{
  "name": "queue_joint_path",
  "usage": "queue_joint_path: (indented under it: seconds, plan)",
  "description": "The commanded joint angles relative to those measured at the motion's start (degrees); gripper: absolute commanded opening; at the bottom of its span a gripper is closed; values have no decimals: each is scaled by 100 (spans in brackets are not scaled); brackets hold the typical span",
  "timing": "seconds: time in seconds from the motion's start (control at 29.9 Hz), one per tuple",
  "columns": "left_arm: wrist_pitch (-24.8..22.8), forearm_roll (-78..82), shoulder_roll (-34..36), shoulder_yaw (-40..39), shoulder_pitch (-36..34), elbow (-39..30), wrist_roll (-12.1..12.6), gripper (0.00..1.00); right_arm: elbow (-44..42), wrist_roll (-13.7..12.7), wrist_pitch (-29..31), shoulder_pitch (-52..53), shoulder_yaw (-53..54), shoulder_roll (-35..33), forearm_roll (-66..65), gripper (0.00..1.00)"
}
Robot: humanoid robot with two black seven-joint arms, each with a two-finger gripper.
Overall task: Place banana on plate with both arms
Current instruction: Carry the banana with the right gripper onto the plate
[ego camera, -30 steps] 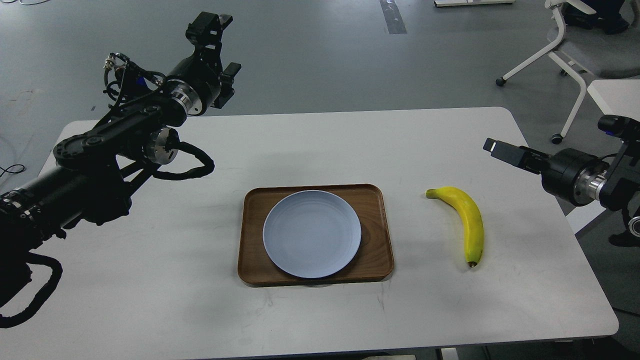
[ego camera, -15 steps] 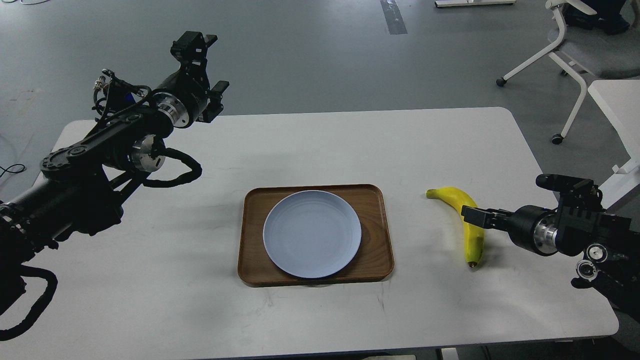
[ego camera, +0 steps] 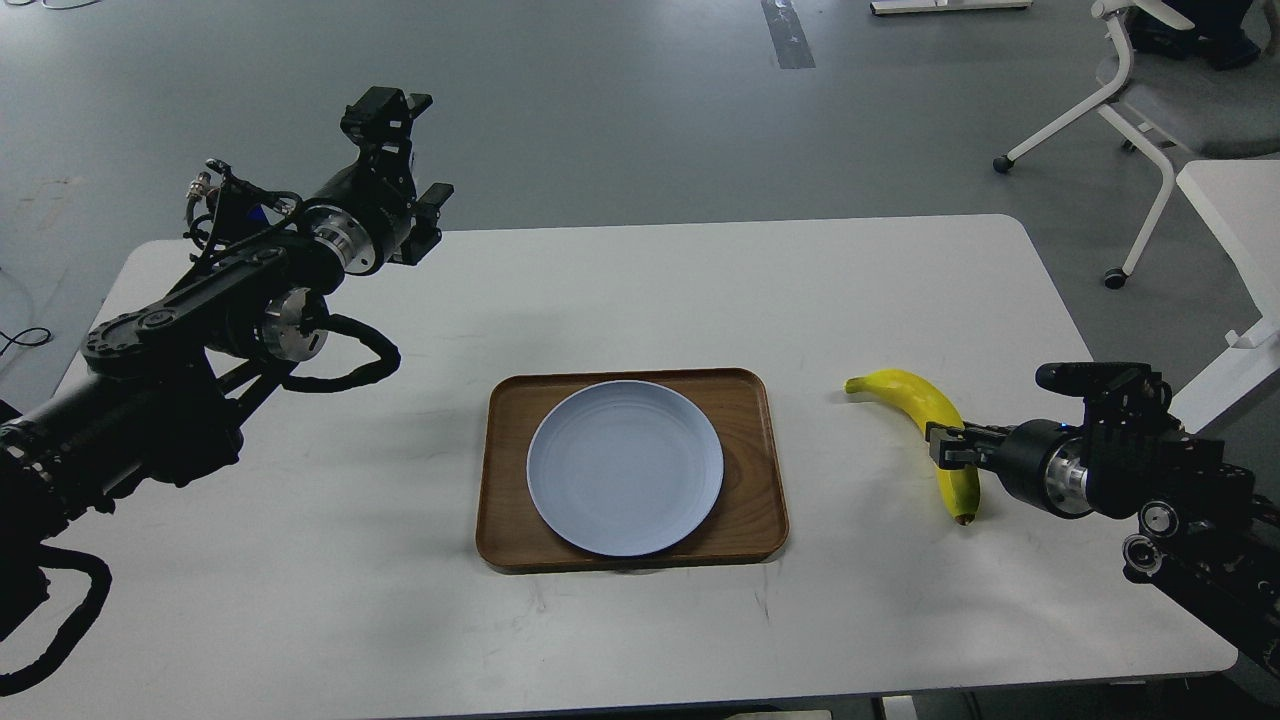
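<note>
Our left arm (ego camera: 180, 330): matte black, chunky segmented links, silver wrist ring & silver round joint cap, black corrugated cable loops, small bundle w/ metal connectors. Our right arm (ego camera: 1150, 480): black too, silver wrist ring, two small round silver caps. Blocky black pincers both sides.

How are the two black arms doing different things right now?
The left gripper is raised over the table's far left corner, away from everything; the right gripper is low, at the banana. The left one's fingers stand clearly apart; the right one's are too small and dark to judge. The left arm keeps to the left side; the right reaches well in over the table. Both are black with silver wrist rings.
</note>
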Motion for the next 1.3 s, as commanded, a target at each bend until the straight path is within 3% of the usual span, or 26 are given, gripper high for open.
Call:
queue_joint_path:
  seconds: [0.0,0.13,0.17,0.23,0.43,0.6,0.67,0.8,0.84,0.87,1.07,1.27]
  plan:
    - [7,11,4,16,46,2,-62,98,86,74,-9,183,10,31,30,0]
    - [7,19,65,16,46,2,-71,98,446,354,-9,780,-130,48,65,0]
    - [7,19,100,25,46,2,-71,98,560,660,-9,1086,-391,135,74,0]
    - [-2,19,127,25,46,2,-71,98,631,977,0,1683,-1013,285,39,0]
    - [16,11,171,25,81,2,-71,98,395,1006,17,2898,-2580,1189,22,0]
    - [16,11,250,25,116,2,-71,98,-45,997,17,2970,-2863,1691,4,0]
    - [7,11,294,25,116,-6,-71,98,-194,988,17,2970,-2916,1797,4,5]
    - [-28,11,382,16,116,-6,-62,98,-336,891,8,2917,-2960,1885,30,45]
    - [-28,11,391,16,108,-6,-62,98,-336,865,0,2909,-2952,1894,74,86]
    - [-28,11,391,16,108,-6,-53,98,-336,865,-9,2917,-2943,1903,92,99]
    - [-28,2,338,-10,99,-6,-10,98,-336,795,-176,2865,-2627,1903,179,100]
    - [-414,-77,373,-80,90,-50,-45,98,-379,777,-325,2873,-1433,1894,1953,100]
